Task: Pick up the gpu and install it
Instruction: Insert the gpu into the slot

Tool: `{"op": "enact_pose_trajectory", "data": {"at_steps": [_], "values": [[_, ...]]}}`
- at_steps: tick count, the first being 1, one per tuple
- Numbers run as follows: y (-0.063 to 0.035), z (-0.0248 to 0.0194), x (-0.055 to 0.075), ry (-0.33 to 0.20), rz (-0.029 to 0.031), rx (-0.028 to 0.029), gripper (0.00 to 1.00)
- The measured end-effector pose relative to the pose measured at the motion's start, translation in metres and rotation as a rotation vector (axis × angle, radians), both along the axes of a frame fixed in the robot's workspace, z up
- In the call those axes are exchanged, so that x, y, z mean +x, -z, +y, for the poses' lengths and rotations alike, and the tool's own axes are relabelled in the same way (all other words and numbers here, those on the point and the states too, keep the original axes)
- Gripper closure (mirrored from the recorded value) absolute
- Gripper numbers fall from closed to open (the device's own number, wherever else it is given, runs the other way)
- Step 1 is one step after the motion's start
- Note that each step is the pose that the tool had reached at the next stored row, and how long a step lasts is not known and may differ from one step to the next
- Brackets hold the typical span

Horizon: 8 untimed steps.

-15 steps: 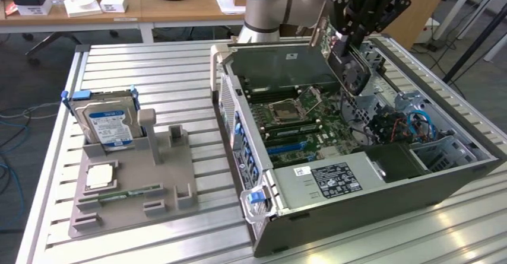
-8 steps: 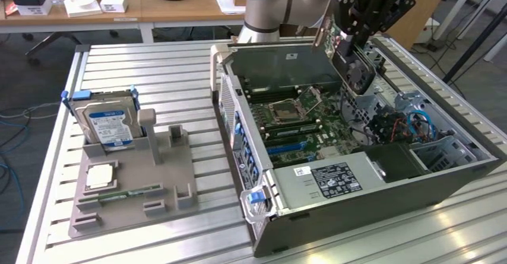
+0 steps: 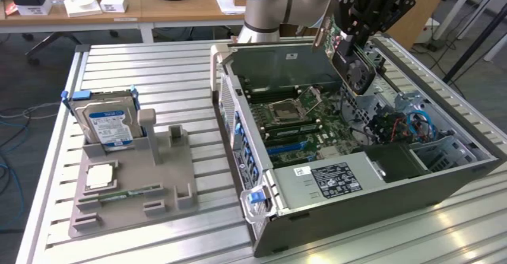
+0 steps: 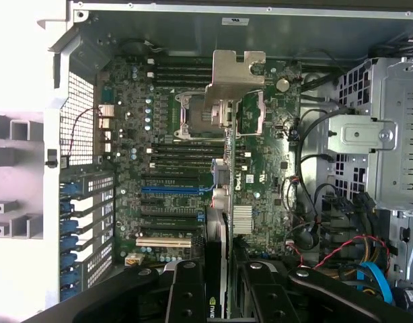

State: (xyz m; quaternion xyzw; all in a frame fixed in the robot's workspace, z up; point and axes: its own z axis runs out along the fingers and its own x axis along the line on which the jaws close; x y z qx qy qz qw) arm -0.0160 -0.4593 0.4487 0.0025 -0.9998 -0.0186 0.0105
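On my table (image 3: 151,68) the open computer case (image 3: 443,181) lies toward the exterior view's right. The parts holder (image 3: 127,181) sits apart from it on the exterior view's left. A hard drive (image 3: 109,124) stands upright in the holder's far end, and a memory stick (image 3: 127,193) lies in a slot nearer the camera. Inside the case the motherboard (image 3: 297,127) lies flat on the bottom, with the power supply (image 3: 333,178) at the near end. My gripper (image 3: 354,41) hangs over the case's middle, with the graphics card (image 3: 354,68) clamped between its fingers, on edge above the motherboard.
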Motion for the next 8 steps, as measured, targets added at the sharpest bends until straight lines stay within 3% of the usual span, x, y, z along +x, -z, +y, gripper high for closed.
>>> {"op": "enact_pose_trajectory", "data": {"at_steps": [8], "values": [[0.0000, 0.0001, 0.0000, -0.017, 0.0000, -0.0001, 0.74]]}}
